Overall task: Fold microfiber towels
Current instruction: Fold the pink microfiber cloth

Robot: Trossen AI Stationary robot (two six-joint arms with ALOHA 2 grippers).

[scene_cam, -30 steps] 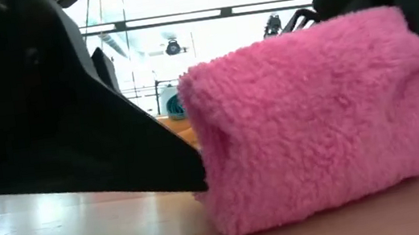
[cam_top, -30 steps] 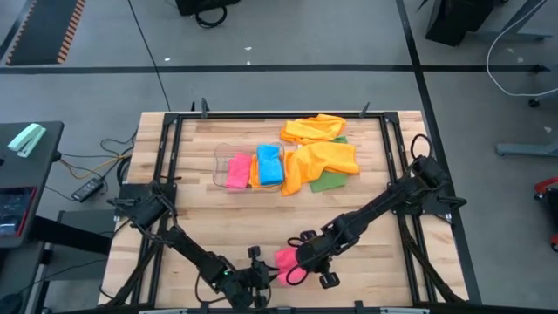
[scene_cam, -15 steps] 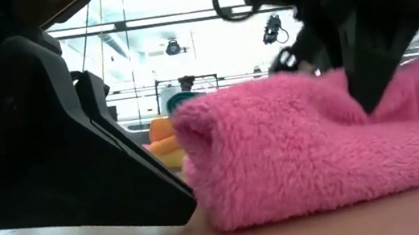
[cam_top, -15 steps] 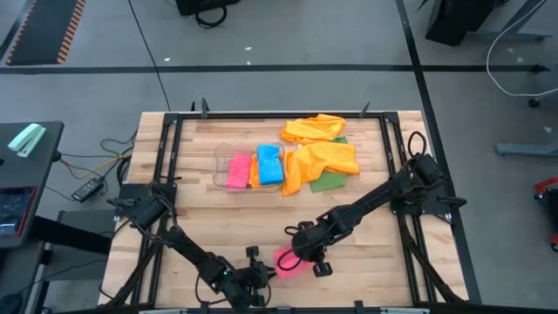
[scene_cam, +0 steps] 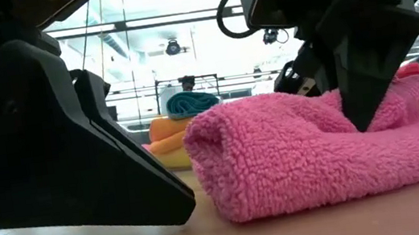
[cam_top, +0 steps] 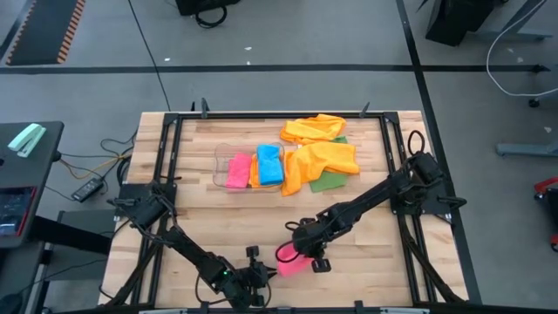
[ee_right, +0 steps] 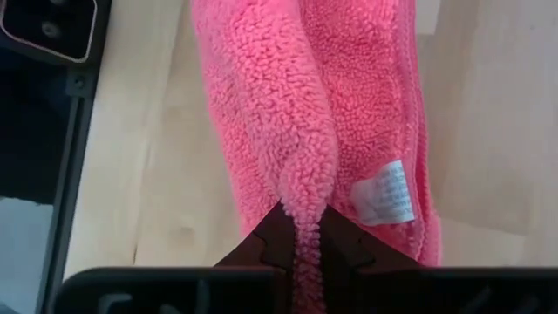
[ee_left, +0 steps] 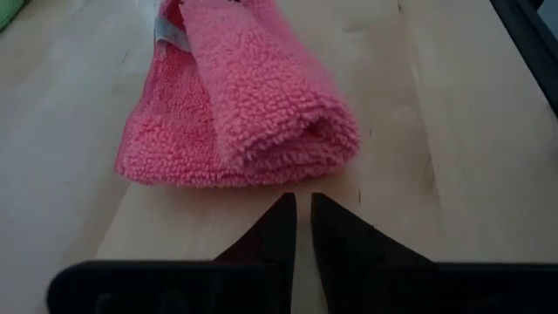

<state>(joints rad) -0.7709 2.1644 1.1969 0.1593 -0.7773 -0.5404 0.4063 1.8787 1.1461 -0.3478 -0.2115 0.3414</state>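
Your left gripper (ee_left: pixel 302 209) sits at the table's (cam_top: pixel 200 183) near edge, just beside the pink towel (cam_top: pixel 290 260), fingers nearly together on nothing. In the low view its dark body blocks most of what's behind it. That towel lies folded over on the wood. Your right gripper (ee_right: pixel 301 228) is pinched on a fold of it, the fingertips half buried in fluff. Orange towels (cam_top: pixel 324 157) cover most of a green one (cam_top: pixel 330 181) farther back.
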